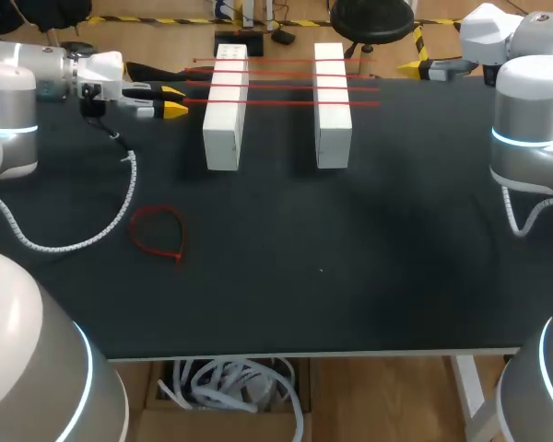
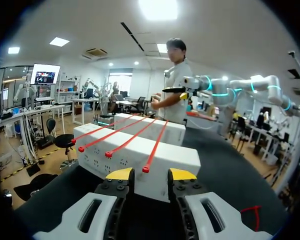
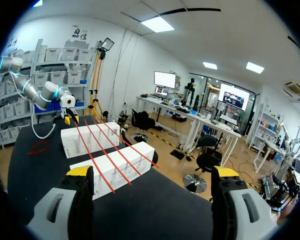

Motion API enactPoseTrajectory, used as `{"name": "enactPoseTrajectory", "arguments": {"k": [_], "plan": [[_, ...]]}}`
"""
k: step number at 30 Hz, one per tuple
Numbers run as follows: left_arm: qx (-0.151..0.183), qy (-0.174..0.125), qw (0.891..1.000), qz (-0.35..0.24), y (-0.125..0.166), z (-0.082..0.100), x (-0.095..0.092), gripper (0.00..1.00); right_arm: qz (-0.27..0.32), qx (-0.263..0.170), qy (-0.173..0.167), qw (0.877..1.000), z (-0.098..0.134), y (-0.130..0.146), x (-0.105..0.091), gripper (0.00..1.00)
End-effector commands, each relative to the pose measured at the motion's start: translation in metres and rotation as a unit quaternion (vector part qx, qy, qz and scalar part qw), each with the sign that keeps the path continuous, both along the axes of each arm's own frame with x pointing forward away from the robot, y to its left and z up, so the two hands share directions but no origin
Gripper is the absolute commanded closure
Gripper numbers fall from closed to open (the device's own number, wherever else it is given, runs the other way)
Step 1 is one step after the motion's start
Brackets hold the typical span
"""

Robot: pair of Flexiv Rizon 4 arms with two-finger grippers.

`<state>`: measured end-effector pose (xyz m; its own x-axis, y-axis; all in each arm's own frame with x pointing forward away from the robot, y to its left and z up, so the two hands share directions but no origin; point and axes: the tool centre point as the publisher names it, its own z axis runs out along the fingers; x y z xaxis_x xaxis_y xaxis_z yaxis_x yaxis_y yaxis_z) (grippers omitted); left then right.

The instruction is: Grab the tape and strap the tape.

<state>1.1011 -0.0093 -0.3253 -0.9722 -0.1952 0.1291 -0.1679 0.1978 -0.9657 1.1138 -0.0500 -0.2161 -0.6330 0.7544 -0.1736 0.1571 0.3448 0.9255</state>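
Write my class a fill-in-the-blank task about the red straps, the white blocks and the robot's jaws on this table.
1. ____ straight red straps lie side by side.
2. They bridge ____ white blocks.
3. The looped strap lies on the table on my ____ arm's side.
4. The jaws of my right arm stand ____, holding nothing.
Missing words: four; two; left; open.

1. Head view: bright, even light from overhead; black table reads dark & matte.
2. White blocks throw soft, faint shadows on it.
3. Mild sheen on arm shells.
4. Wrist views: bright rm; ceiling panels blown out white.
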Motion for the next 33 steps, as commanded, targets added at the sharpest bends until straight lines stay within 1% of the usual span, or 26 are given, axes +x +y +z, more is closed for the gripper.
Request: {"name": "enactPoseTrajectory", "arguments": {"k": [1, 2, 3, 8, 17, 24, 29, 32, 33], "plan": [[0.0, -0.004, 1.0, -0.004, -0.0013, -0.0021, 0.0008, 0.78, 0.0, 0.0, 0.0, 1.0, 0.0, 0.0, 0.0, 0.0], [0.001, -0.005, 1.0, -0.004, -0.0017, -0.0021, 0.0008, 0.8, 0.0, 0.0, 0.0, 1.0, 0.0, 0.0, 0.0, 0.0], [0.001, -0.005, 1.0, -0.005, -0.0017, -0.0021, 0.0008, 0.79, 0.0, 0.0, 0.0, 1.0, 0.0, 0.0, 0.0, 0.0], [0.0, -0.005, 1.0, -0.004, -0.0028, -0.0018, 0.0016, 0.82, 0.0, 0.0, 0.0, 1.0, 0.0, 0.0, 0.0, 0.0], [-0.001, -0.006, 1.0, -0.003, -0.0027, -0.0008, 0.0018, 0.81, 0.0, 0.0, 0.0, 1.0, 0.0, 0.0, 0.0, 0.0], [0.002, -0.008, 1.0, -0.002, -0.0031, 0.0007, 0.0019, 0.76, 0.0, 0.0, 0.0, 1.0, 0.0, 0.0, 0.0, 0.0], [0.002, -0.01, 1.0, -0.003, -0.004, 0.0021, 0.0017, 0.76, 0.0, 0.0, 0.0, 1.0, 0.0, 0.0, 0.0, 0.0], [0.002, -0.011, 1.0, -0.004, -0.0043, 0.0031, 0.0017, 0.77, 0.0, 0.0, 0.0, 1.0, 0.0, 0.0, 0.0, 0.0], [0.001, -0.011, 1.0, -0.005, -0.0043, 0.0032, 0.0017, 0.8, 0.0, 0.0, 0.0, 1.0, 0.0, 0.0, 0.0, 0.0]]}}
